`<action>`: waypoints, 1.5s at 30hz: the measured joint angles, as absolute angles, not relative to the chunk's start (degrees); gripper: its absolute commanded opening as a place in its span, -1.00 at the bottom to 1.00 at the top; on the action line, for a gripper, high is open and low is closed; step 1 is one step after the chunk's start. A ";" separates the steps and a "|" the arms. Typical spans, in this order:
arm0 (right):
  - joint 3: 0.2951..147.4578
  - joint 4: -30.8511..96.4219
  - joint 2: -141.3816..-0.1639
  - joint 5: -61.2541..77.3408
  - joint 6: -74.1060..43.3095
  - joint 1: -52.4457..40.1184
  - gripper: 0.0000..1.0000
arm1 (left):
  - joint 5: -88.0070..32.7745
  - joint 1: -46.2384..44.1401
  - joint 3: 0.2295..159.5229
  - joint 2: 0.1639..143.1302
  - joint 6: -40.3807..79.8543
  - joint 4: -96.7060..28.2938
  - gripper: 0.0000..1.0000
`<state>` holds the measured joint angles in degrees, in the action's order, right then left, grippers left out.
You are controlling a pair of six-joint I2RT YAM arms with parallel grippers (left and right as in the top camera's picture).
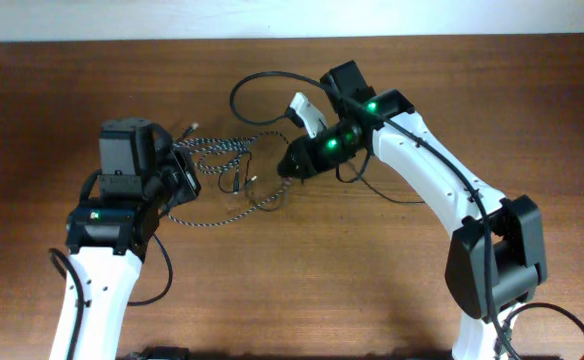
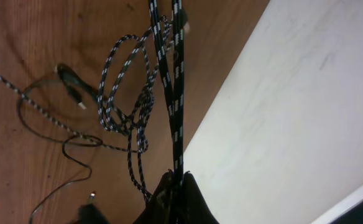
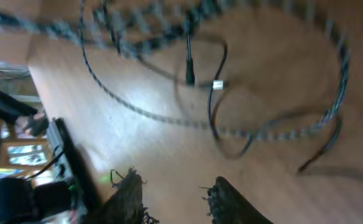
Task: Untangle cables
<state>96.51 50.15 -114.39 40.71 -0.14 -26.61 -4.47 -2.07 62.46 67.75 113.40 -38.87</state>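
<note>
Left gripper (image 2: pixel 176 180) clamped on the braided cable (image 2: pixel 167 90), right gripper (image 3: pixel 175 182) open.
Two braided strands run taut from the closed left gripper to the tangle with the thin black cable (image 3: pixel 189 70) on the table (image 1: pixel 92 80); the right gripper's fingers are spread and empty nearby.

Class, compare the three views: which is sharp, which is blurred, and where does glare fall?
Overhead: sharp, evenly lit, green lights glowing on the right arm. Left wrist: braided cable crisp, left gripper below it nearly black. Right wrist: blurred throughout, cable smeared, pale glare on the table.
</note>
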 measured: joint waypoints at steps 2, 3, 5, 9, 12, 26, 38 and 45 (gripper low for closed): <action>96.51 45.36 -114.39 39.90 4.67 -26.96 0.18 | -5.87 -2.07 62.46 67.75 113.34 -38.85 -1.00; 96.53 41.71 -114.39 39.66 7.42 -28.25 0.18 | -6.87 -2.07 62.46 67.75 113.21 -38.81 -1.00; 96.53 39.07 -114.65 38.98 9.21 -30.83 0.17 | -7.77 -2.07 62.46 67.75 113.21 -38.81 -1.00; 96.53 37.56 -121.01 37.47 9.87 -32.75 0.16 | -8.21 -2.07 62.46 67.75 113.21 -38.81 -0.97; 96.53 34.81 -121.99 32.18 10.28 -32.08 0.17 | -8.23 -2.07 62.46 67.75 113.19 -39.11 -0.94; 96.49 19.90 -123.59 24.49 11.92 -32.10 0.23 | -16.29 -1.83 62.46 67.75 113.19 -39.55 -1.00; 96.53 36.29 -121.19 39.03 10.35 -20.97 0.07 | -25.06 -1.74 62.43 67.75 113.47 -33.67 -1.00; 96.62 63.22 -116.31 80.82 25.23 -2.63 0.55 | -27.00 -1.74 62.04 67.79 113.67 -21.58 -1.00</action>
<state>96.62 63.22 -116.31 80.82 25.23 -2.63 -27.00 -1.74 62.04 67.79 113.67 -21.58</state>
